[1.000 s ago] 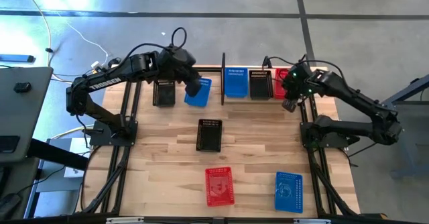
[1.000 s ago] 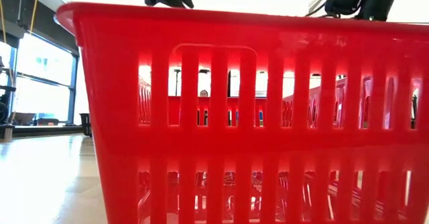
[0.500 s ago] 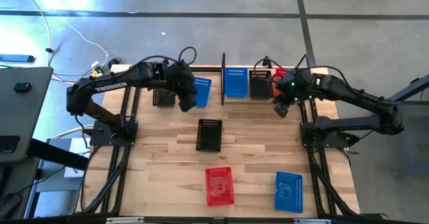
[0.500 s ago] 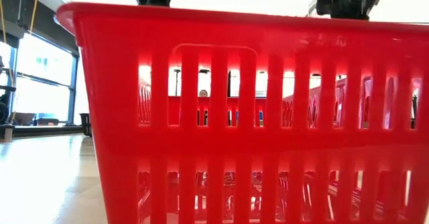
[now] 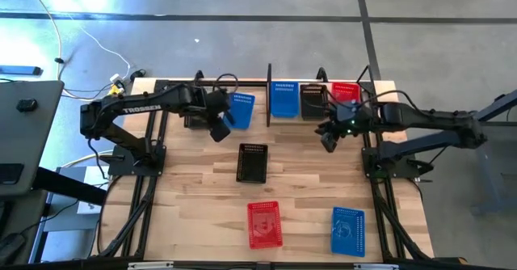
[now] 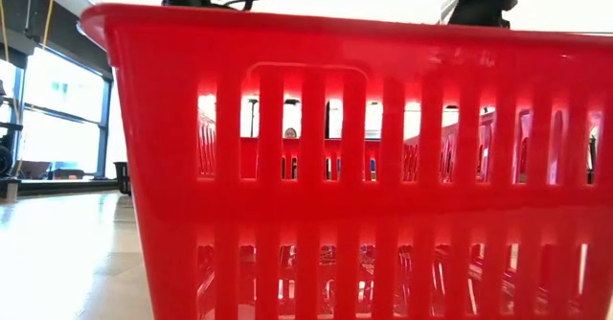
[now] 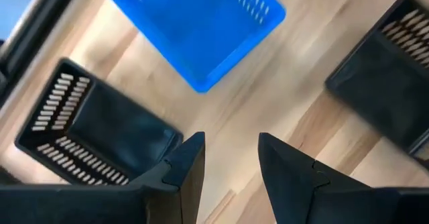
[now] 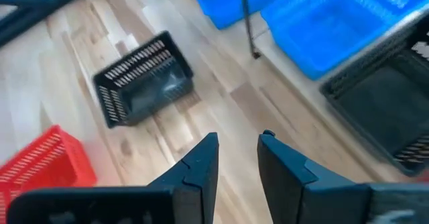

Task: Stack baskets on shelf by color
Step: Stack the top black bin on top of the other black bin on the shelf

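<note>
Seen from overhead, with the near edge first, the scene reads as follows.

Near edge: a red basket (image 5: 264,224) and a blue basket (image 5: 347,230) lie on the wooden worktop (image 5: 186,213), well apart from each other. The low camera sits right behind the red one, so its slatted wall fills that view.

Middle: a black basket (image 5: 252,162) lies alone on the worktop.

Left gripper (image 5: 218,129): it hangs over bare wood between another black basket (image 5: 196,112) and a loose blue basket (image 5: 239,110). Its jaws stand apart and hold nothing.

Right gripper (image 5: 328,137): it hovers just in front of the shelf, jaws parted and empty, over bare wood.

Far edge: the shelf (image 5: 311,84), a thin black rack, holds a blue, a black and a red basket side by side.

Step in hand: both arms seem to be between placements, heading for the next loose basket.

Next move: probably each gripper must drop over a basket rim, close on it, then carry it to the matching colour on the shelf.
</note>
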Available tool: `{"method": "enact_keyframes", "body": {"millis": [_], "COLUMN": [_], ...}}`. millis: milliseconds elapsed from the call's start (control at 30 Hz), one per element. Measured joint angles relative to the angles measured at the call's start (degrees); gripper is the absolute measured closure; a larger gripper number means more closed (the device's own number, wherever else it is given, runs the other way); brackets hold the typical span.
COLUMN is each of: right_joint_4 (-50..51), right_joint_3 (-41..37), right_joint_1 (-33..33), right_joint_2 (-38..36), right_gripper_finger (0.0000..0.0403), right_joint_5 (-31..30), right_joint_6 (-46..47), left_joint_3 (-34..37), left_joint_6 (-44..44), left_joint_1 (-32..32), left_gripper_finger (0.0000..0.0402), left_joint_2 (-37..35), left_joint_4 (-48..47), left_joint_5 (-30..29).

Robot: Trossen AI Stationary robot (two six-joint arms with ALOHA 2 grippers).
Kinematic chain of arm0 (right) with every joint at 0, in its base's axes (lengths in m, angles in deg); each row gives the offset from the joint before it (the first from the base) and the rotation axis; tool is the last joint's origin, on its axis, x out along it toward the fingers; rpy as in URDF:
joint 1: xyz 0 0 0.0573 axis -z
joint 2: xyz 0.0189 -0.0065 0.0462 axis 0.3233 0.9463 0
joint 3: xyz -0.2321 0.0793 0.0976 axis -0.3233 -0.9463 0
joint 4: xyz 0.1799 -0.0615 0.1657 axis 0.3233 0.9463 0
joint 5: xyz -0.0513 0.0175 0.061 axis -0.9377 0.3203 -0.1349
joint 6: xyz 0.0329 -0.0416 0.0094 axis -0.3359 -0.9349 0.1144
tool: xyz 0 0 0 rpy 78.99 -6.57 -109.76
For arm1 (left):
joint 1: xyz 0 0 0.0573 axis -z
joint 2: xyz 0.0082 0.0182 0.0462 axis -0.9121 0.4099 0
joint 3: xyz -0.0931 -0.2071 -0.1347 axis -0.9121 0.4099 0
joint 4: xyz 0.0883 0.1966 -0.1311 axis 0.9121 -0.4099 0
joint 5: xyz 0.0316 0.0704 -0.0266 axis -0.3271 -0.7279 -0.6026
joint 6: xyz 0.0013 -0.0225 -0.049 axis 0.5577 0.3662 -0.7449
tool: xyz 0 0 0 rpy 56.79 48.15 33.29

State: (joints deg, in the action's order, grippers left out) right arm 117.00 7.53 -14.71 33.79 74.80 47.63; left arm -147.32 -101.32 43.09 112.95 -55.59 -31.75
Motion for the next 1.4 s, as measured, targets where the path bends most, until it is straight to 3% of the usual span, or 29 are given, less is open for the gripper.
{"method": "enact_keyframes", "body": {"millis": [333, 700, 1067, 1400], "right_joint_4": [-0.97, -1.44, -1.56, -1.44], "right_joint_3": [0.00, 0.00, 0.00, 0.00], "right_joint_1": [-7.78, -9.54, -9.45, -8.87], "right_joint_2": [5.62, 11.10, 12.05, 12.05], "right_gripper_finger": [0.0313, 0.0313, 0.0313, 0.0313], "right_joint_5": [-2.94, -2.90, -2.90, -5.38], "right_joint_6": [4.91, 5.90, 5.47, -6.07], "left_joint_3": [7.66, 9.94, 9.92, 9.92], "left_joint_6": [3.34, 9.25, -4.50, -12.13], "left_joint_1": [-0.37, -3.52, -16.65, -25.37], "left_gripper_finger": [0.0271, 0.0271, 0.0271, 0.0271], "left_joint_2": [-0.02, -0.07, -0.07, -0.07], "left_joint_4": [-0.62, -5.11, -5.10, -2.33], "left_joint_5": [-0.38, -3.89, -5.90, -6.74]}}
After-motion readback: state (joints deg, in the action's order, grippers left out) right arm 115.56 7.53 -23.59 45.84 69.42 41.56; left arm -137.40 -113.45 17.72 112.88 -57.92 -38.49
